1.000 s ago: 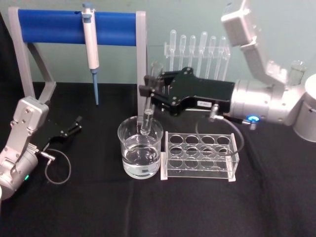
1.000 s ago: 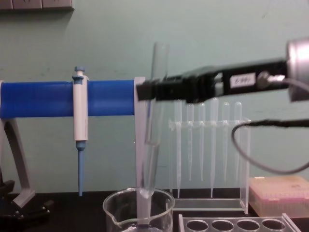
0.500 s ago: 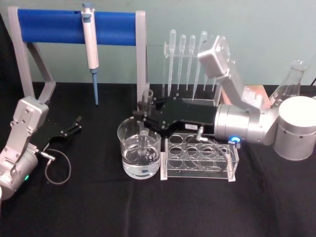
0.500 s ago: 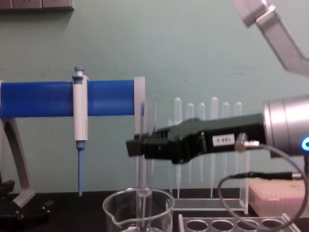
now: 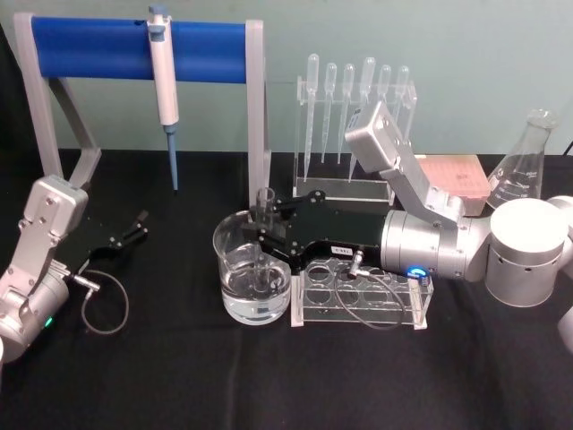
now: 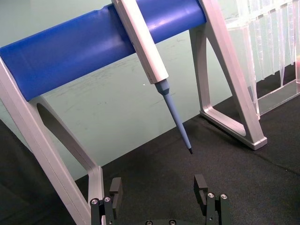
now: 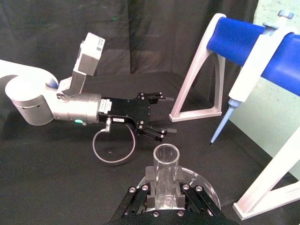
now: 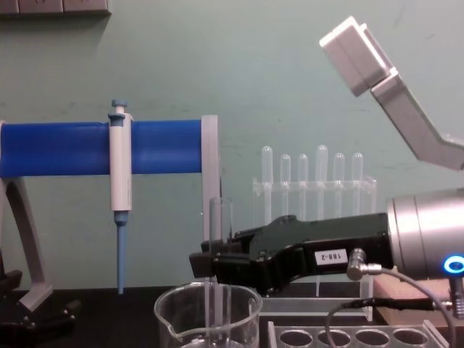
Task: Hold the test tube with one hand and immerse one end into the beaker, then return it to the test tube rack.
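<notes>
The test tube (image 5: 265,208) stands upright with its lower end down in the water of the beaker (image 5: 235,300). My right gripper (image 5: 262,231) is shut on the tube's middle, just above the beaker's rim. From the chest, the tube (image 8: 220,217) rises above the black jaws of the right gripper (image 8: 206,262) and dips into the beaker (image 8: 174,312). The right wrist view looks down onto the tube's open mouth (image 7: 166,157) over the beaker (image 7: 202,182). My left gripper (image 5: 137,225) rests open on the black cloth at the far left, its fingers (image 6: 116,187) spread apart.
A clear rack with round holes (image 5: 363,296) sits right beside the beaker, under my right wrist. A blue-barred stand (image 5: 134,49) holds a pipettor (image 5: 165,90) behind. Plastic pipettes (image 5: 349,81), a pink box (image 5: 452,175) and a conical flask (image 5: 519,170) stand at the back right.
My right gripper has come down with the test tube, sinking it from just above the rim deep into the beaker's water. The left arm has stayed still.
</notes>
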